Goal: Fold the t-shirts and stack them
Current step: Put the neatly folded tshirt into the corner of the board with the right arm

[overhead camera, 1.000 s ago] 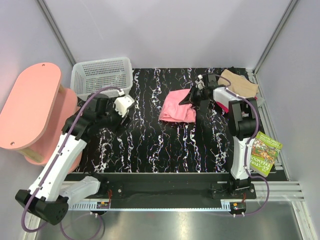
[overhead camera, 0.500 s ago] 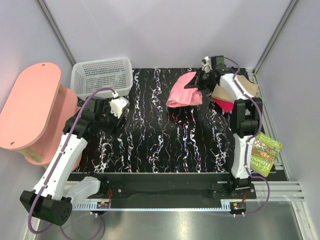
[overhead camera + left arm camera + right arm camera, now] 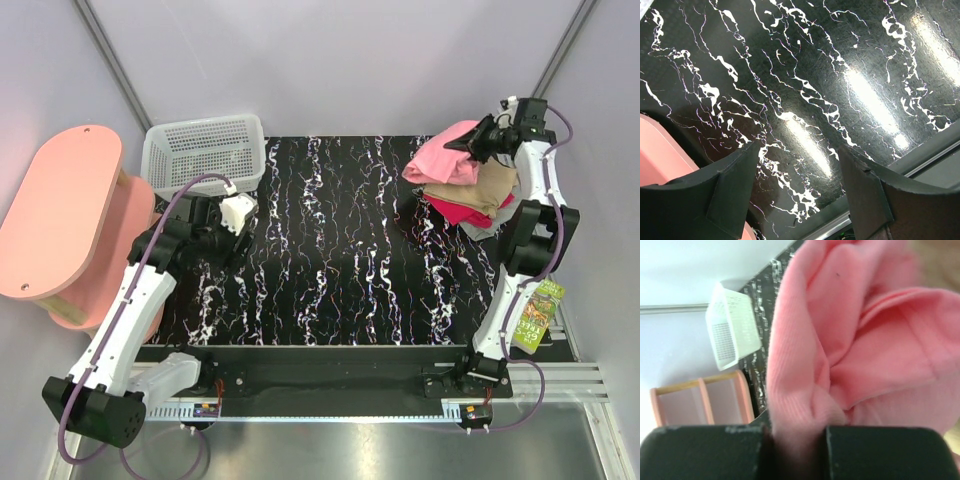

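Your right claw [image 3: 479, 141], gripping the pink shirt [image 3: 437, 160], has carried it onto the stack [image 3: 472, 198]; release remains; left claw [image 3: 799, 150] gapes empty.

likely a lab — bare panel walls [image 3: 330, 60]

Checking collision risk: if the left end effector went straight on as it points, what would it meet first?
Most likely the black marbled tabletop. The left end effector points down at it, open, with nothing between; how far off is unclear.

four t-shirts [image 3: 441, 160], one basket [image 3: 203, 151], one stool [image 3: 58, 222], one book [image 3: 537, 315]
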`<state>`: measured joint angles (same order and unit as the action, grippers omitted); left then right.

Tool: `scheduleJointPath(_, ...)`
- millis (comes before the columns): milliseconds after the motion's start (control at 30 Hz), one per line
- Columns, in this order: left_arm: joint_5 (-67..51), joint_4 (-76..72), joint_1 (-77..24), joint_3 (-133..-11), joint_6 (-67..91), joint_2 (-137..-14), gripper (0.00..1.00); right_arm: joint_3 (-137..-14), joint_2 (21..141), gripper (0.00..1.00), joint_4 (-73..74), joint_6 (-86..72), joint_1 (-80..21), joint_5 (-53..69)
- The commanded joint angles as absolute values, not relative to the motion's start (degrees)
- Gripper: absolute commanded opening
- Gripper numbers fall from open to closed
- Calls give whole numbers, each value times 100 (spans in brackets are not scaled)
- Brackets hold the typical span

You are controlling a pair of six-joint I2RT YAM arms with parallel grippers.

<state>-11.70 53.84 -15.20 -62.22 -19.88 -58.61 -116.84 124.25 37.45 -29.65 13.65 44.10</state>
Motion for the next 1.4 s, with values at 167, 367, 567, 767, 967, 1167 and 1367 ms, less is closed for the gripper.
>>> scheduleJointPath(167,-1178,5168,-1477,-6188,-2013,-5836,70,-12042,12121,0,3639,-3454,1775,5028)
scheduleJointPath(367,-1169,5168,-1468,-6144,-2048,-5836,70,-11400,11813,0,3393,-3709,2249,4869)
scheduleJointPath(567,-1143,5159,-1468,-6143,-2109,-5818,70,-10987,11777,0,3357,-3876,2478,4720)
scheduleJointPath(767,-1151,5124,-1450,-6126,-2162,-5845,70,-10705,11716,0,4086,-3551,2689,3736)
scheduleJointPath(967,-1213,5106,-1450,-6196,-2136,-5880,70,-11066,12208,55,5247,-3033,2689,2990)
scheduleJointPath(1167,-1239,5080,-1450,-6126,-2145,-5880,70,-11143,11655,100,5414,-2988,2681,1611)
scheduleJointPath(1367,-1266,5062,-1450,-6047,-2118,-5871,70,-11775,11101,100,5738,-3085,2672,941)
